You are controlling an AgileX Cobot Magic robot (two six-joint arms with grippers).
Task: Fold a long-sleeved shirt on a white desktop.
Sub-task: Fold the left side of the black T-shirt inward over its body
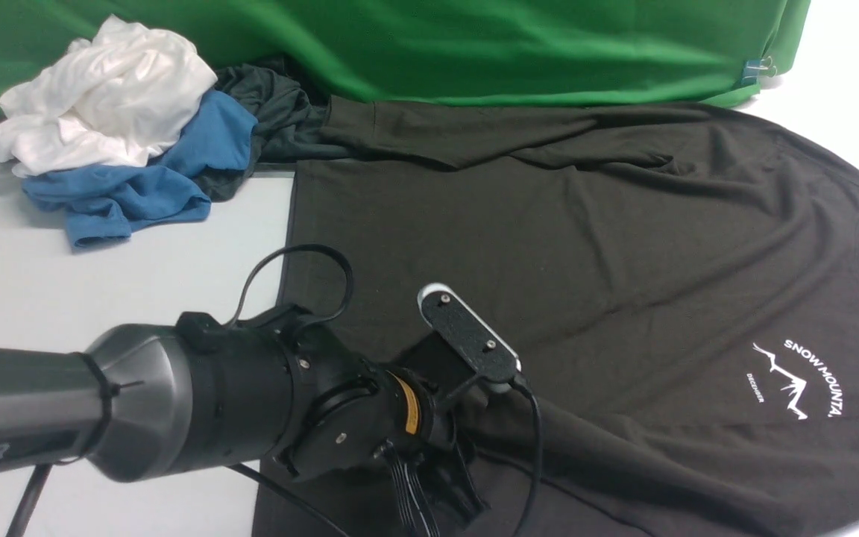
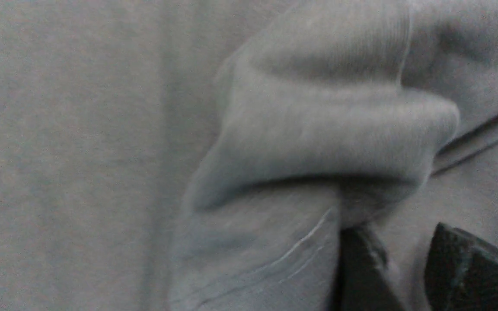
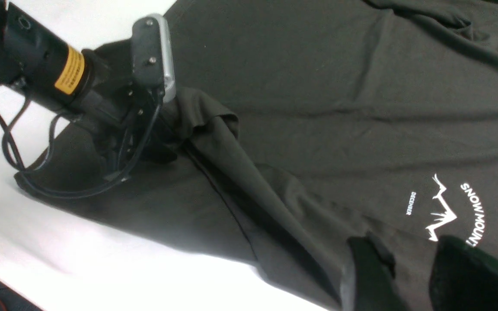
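One white desktop (image 1: 101, 298) carries everything, with one green backdrop (image 1: 474, 45) draped along its far edge. The single long-sleeved shirt (image 1: 549, 261) lies face up across the middle and right of the desktop, hem to the left and collar to the right. At the far left sits one pile of three other garments: a white one (image 1: 101, 97), a blue one (image 1: 146, 179) and a dark grey-green one (image 1: 273, 112). Of the shirt's two sleeves, the far sleeve (image 1: 474, 134) lies along the far edge of the body. The near sleeve (image 3: 240, 172) runs slantwise over the near part of the body, and its cuff (image 3: 201, 112) is bunched up. The sleeve-folding step looks to be in hand. The left gripper (image 2: 400, 233) sits right at that cuff, jaws partly apart, and seems to clamp nothing, though cloth crowds it closely. The right gripper (image 3: 407, 242) hangs over the near shoulder, jaws partly apart and empty. The next move probably calls for flattening the rumpled cuff so the sleeve lies flat, before the body is folded over. One small white logo (image 1: 798, 377) marks the chest.
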